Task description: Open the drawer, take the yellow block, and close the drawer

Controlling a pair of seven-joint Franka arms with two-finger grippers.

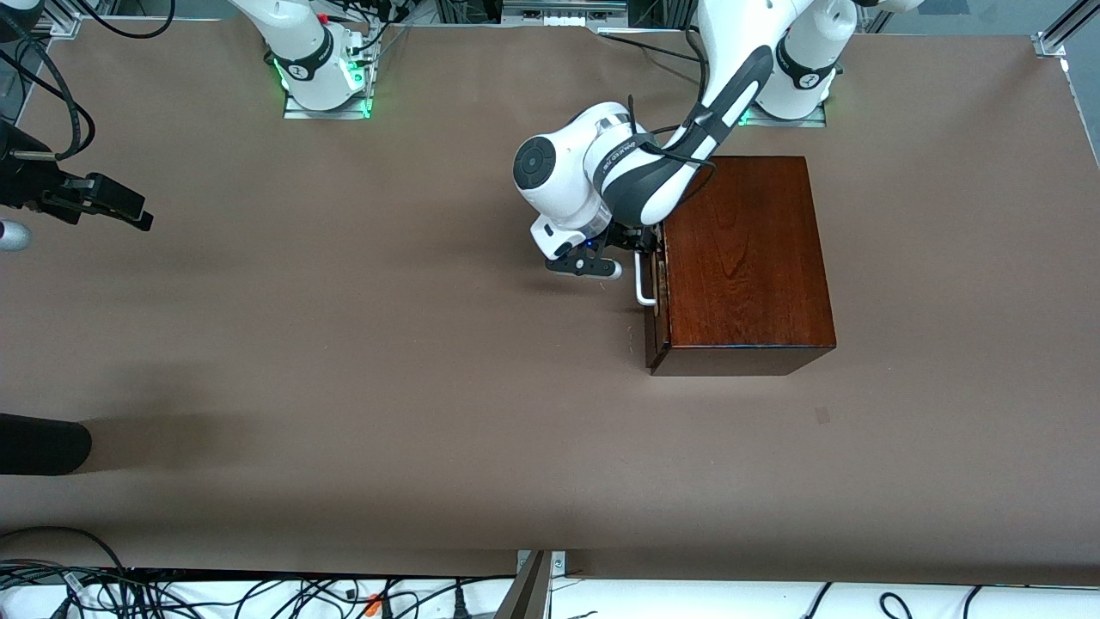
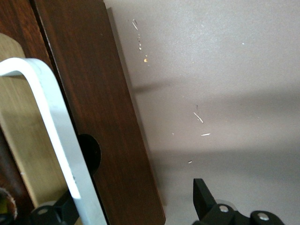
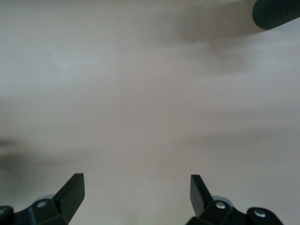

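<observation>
On the surface (image 1: 344,344) the box (image 1: 743,258) sits toward the left arm's end, drawer (image 2: 108,117) barely ajar. Left tool (image 1: 640,249), spread wide, straddles the handle (image 2: 56,131): opening step. Next: close, pull outward. Right tool (image 3: 136,197) waits, wide. Block unseen.

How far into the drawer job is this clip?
Early. Nothing looks finished: the drawer is only cracked open. In hand: the left gripper, fingers apart, straddles the handle to pull. The right gripper waits open over bare table. Left: finish opening, take the block (not visible), close.
</observation>
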